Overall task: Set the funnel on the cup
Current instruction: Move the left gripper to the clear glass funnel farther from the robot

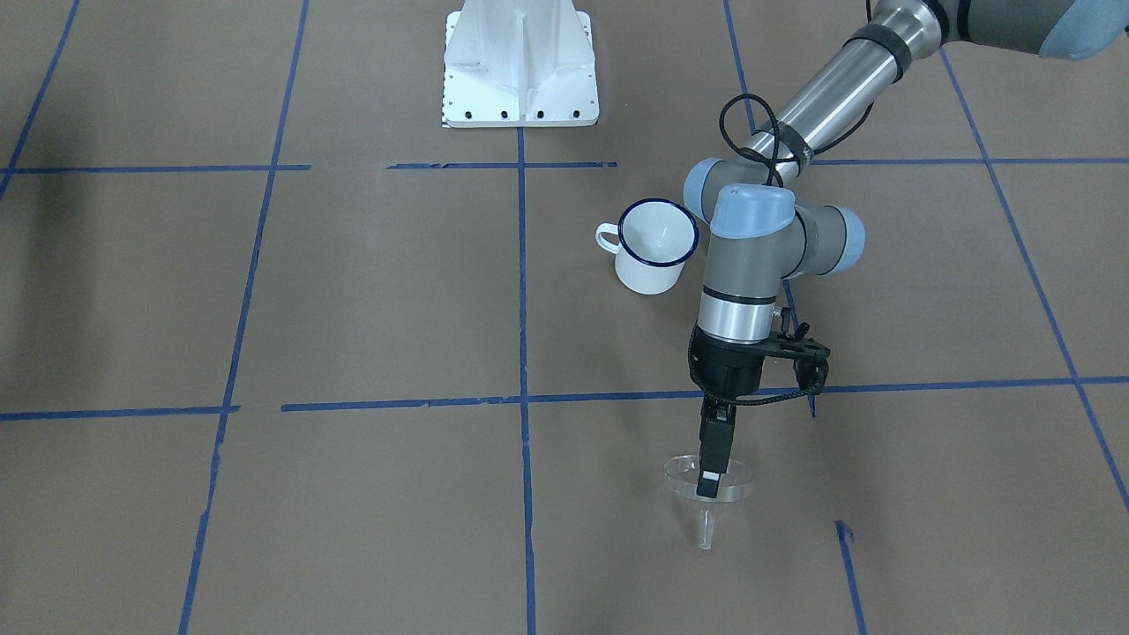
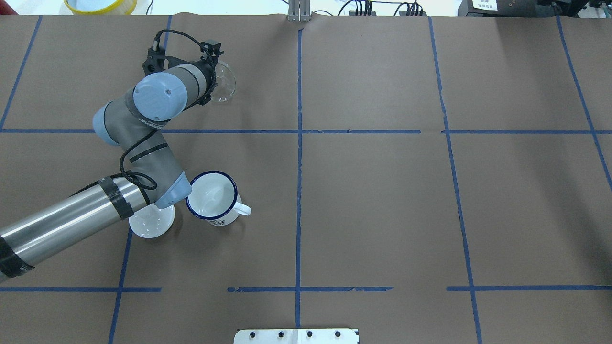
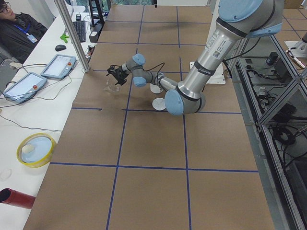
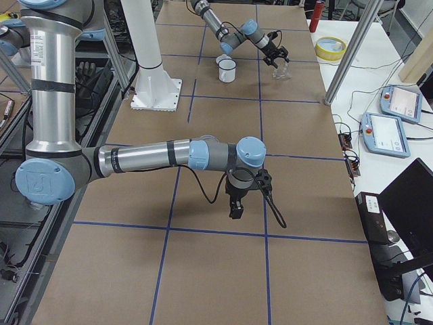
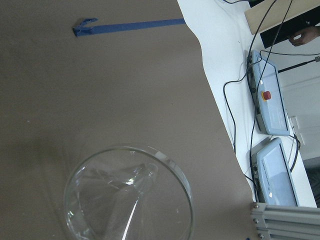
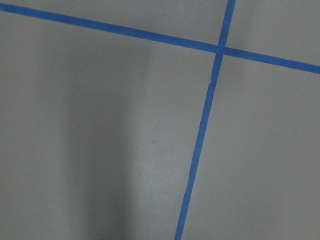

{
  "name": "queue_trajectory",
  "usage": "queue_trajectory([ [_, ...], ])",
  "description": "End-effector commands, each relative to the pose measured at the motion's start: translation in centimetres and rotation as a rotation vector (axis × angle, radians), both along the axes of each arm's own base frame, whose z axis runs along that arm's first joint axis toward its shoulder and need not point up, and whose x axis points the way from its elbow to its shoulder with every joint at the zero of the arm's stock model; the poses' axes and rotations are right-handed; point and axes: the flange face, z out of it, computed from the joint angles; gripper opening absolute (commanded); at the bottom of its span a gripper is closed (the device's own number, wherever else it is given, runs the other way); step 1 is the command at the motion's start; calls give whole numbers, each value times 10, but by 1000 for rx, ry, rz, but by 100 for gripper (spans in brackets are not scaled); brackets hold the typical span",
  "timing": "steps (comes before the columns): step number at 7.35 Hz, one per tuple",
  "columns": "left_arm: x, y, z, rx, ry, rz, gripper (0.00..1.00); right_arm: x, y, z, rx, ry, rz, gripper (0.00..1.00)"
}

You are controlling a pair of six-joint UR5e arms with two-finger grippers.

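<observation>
Grasping looks to be the step in hand. The left tool [image 1: 709, 483] is still wide open, just starting to close on the rim of the funnel [image 1: 706, 511], which rests on the far left of the worktop [image 1: 353, 309]. The cup [image 1: 657, 247] stands upright nearer the robot, well apart from the funnel, with its handle toward the middle. The next move calls for closing the left tool on the funnel, bringing it over that open mouth, centring the spout, then lowering it until the rim seats. The funnel is clear and hard to pick out against the brown paper, with a wide round rim and a short thin spout. The right tool [image 4: 236, 206] hovers over the worktop well off to the right, and I cannot tell whether it is wide or narrow.
</observation>
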Motion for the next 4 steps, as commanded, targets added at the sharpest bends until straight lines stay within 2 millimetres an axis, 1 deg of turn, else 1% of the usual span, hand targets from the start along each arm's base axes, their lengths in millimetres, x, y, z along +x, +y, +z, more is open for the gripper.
queue_trajectory([
  [1,0,-8,2,2,15,-23,51,0,0,0,0,0,0,100],
  [2,-5,-12,2,-7,30,-45,27,0,0,0,0,0,0,100],
  [3,-8,-14,1,-6,31,-49,6,0,0,0,0,0,0,100],
  [4,-9,-15,1,-6,31,-51,0,0,0,0,0,0,0,100],
])
